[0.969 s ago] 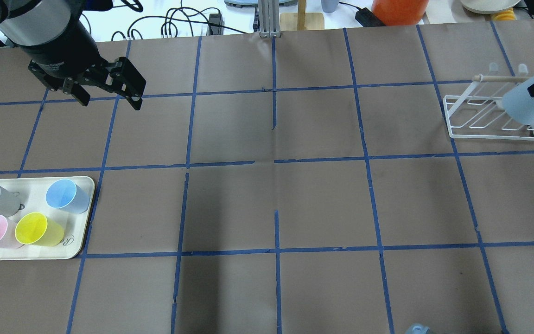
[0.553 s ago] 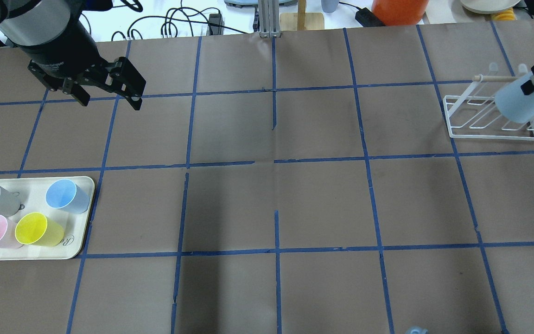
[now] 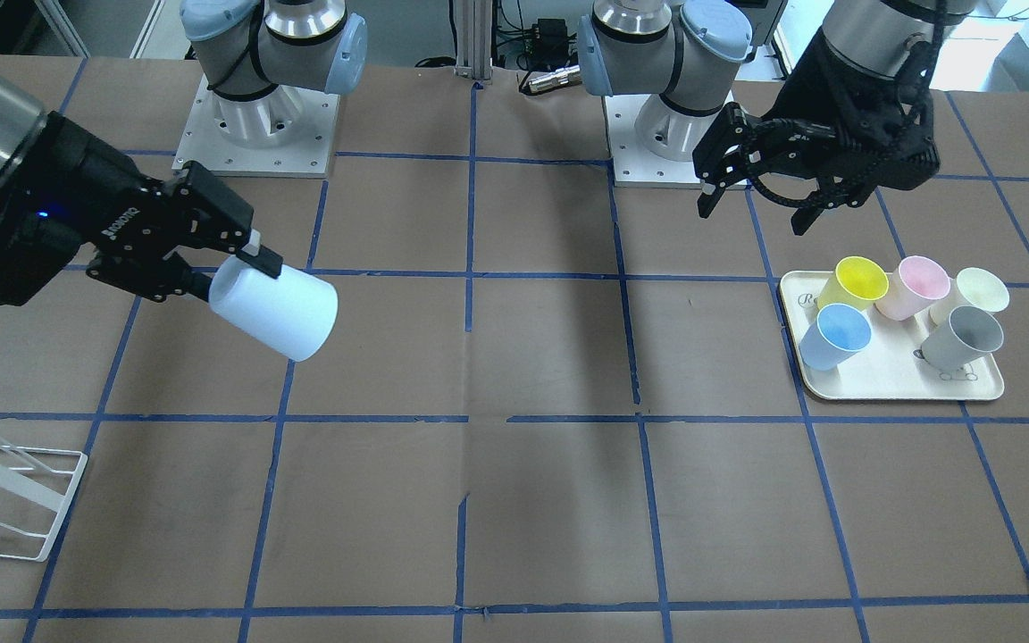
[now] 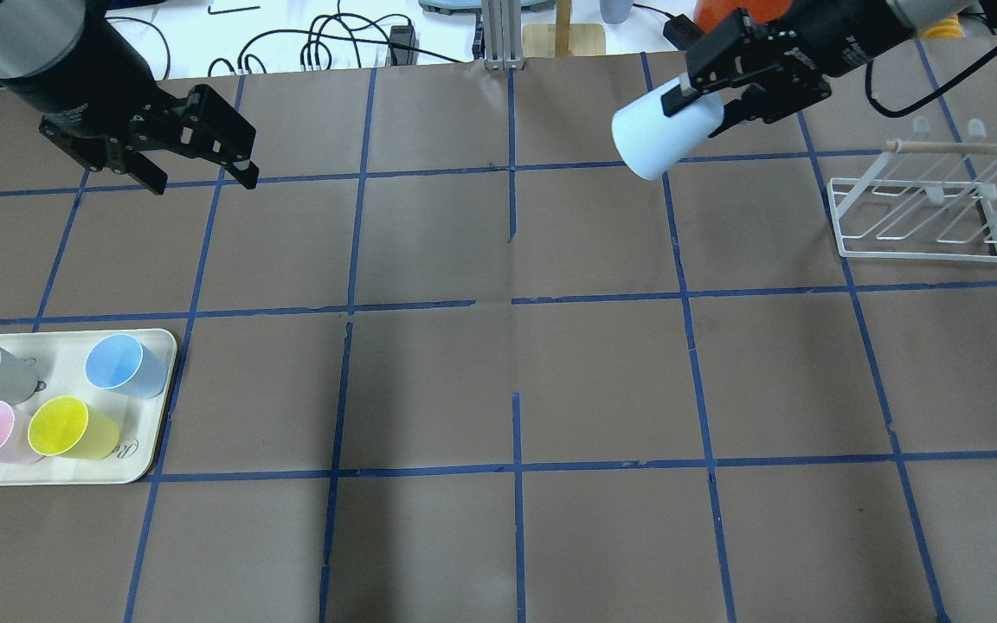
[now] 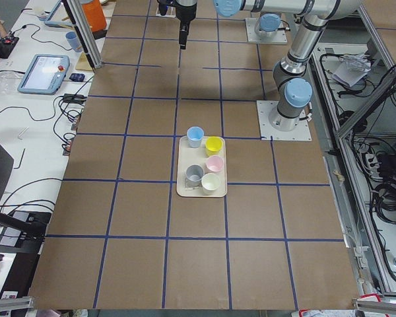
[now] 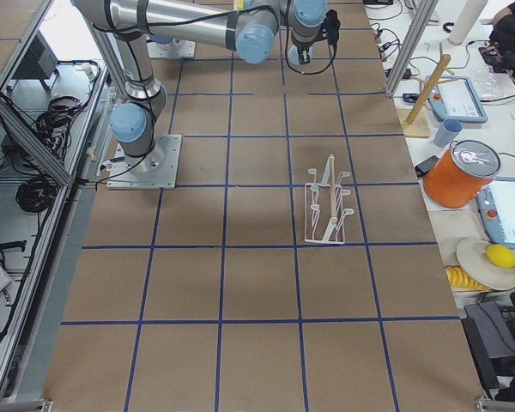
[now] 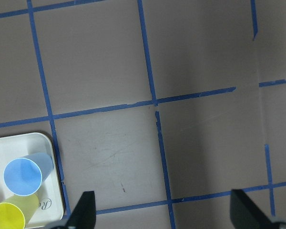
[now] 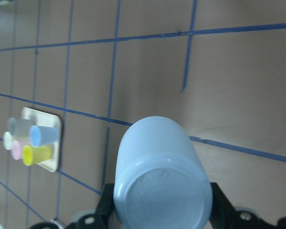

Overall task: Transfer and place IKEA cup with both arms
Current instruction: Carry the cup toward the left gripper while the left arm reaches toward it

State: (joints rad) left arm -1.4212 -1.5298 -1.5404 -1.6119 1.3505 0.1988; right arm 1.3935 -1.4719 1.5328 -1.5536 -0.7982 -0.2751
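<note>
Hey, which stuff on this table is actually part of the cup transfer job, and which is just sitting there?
In the job: IKEA cup, right hand shut on it, open left hand.
Just lying about: tray, second blue cup, yellow cup, pink cup, cream cup, grey cup, wire rack.
</note>
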